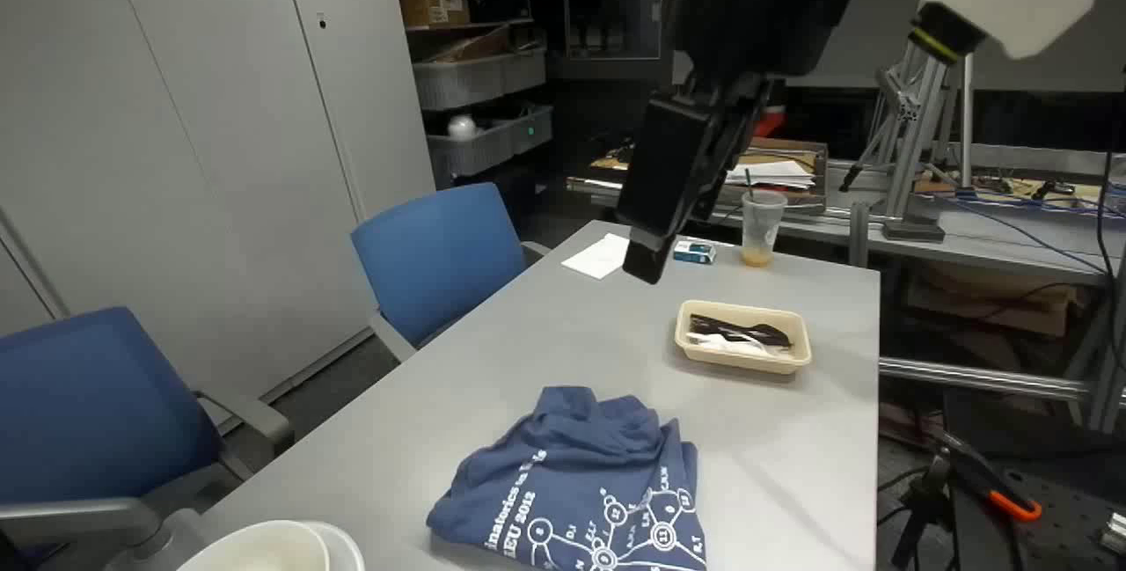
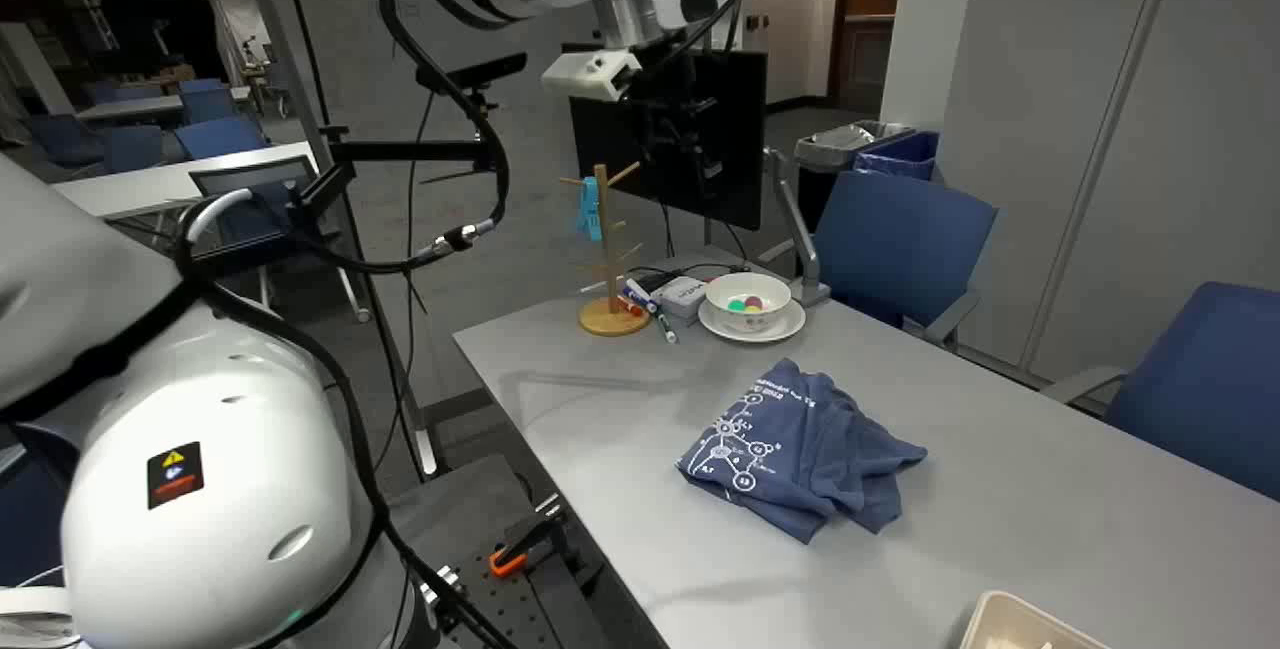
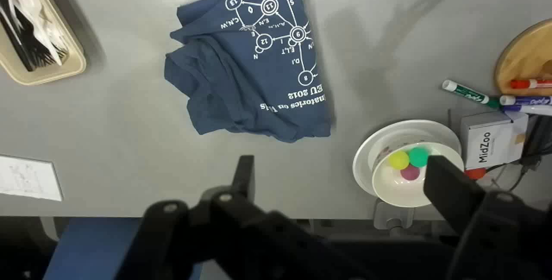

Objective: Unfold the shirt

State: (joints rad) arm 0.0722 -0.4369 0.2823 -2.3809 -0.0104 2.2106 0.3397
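One shirt (image 3: 250,73) is lying rumpled on the worktop (image 3: 120,116), between one tray (image 3: 64,70) and one plate (image 3: 363,163); on the plate, one bowl (image 3: 399,189) is cradling three balls (image 3: 410,172). Above the worktop, you are holding two jaws wide apart. Two chairs (image 1: 444,259) are lining one side.

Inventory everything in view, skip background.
table: 1, grey, centre
shirt: 1, printed blue, on table
tray: 1, beige, on table
cutlery: several, black/white, in tray
plate: 1, white, on table
bowl: 1, white, on plate
balls: 3, yellow/green/purple, in bowl
box: 1, white, beside plate
markers: several, mixed, near box
rack: 1, tan, on table
clip: 1, cyan, on rack
cup: 1, clear, on table
packet: 1, blue-white, near cup
paper: 1, white, on table
monitor: 1, black, behind rack
chairs: several, blue, two beside table
arm: 1, white, over table
gripper: 1, black, over table
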